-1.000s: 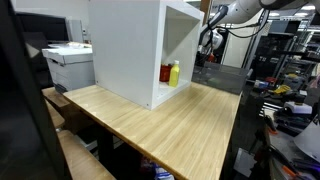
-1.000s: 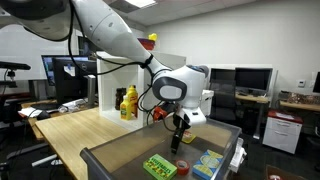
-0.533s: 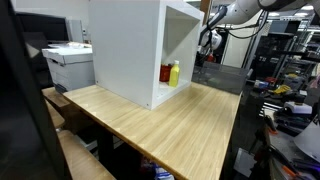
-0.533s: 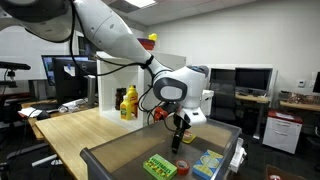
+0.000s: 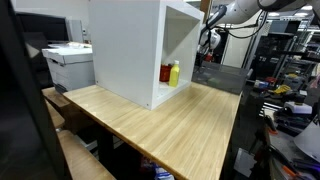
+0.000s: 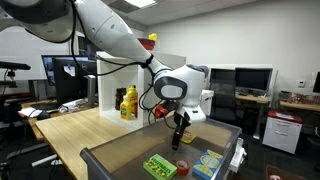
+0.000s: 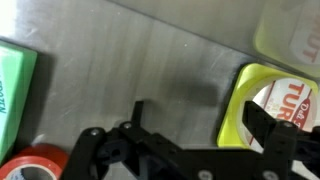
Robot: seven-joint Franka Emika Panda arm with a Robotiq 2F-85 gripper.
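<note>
1. Currently the tool (image 7: 192, 106) hangs with its jaws spread wide and nothing between them; in the wrist view I see mostly the grey floor of the bin (image 7: 150, 55) in the gap.
2. Its fingers (image 7: 137, 112) point down at that floor. I cannot tell from any view whether the tips touch it.
3. The nearest thing is a yellow-green packet (image 7: 285, 105) with red lettering. It lies flat on the bin floor, and one finger stands in front of its edge. Whether they touch I cannot tell.
4. The paler yellow shape just beyond the packet at the frame corner is its reflection in the bin wall.
5. On the opposite side of the tool, a green box (image 7: 14, 85) lies flat, with a red tape roll (image 7: 30, 165) just beside it. Both are apart from the fingers.
6. In an exterior view the tool (image 6: 179, 142) hangs inside the dark bin (image 6: 108, 168), behind the red tape roll (image 6: 183, 165), with the green box (image 6: 158, 166) to one side.
7. A blue-and-yellow box (image 6: 207, 162) lies on the other side; I cannot confirm that it is the packet from item 3.
8. Beyond the bin, the wooden tabletop (image 5: 170, 125) carries a white cabinet (image 5: 125, 50).
9. A yellow bottle (image 5: 174, 72) stands upright in its open compartment, with a red item (image 5: 166, 73) beside it.
</note>
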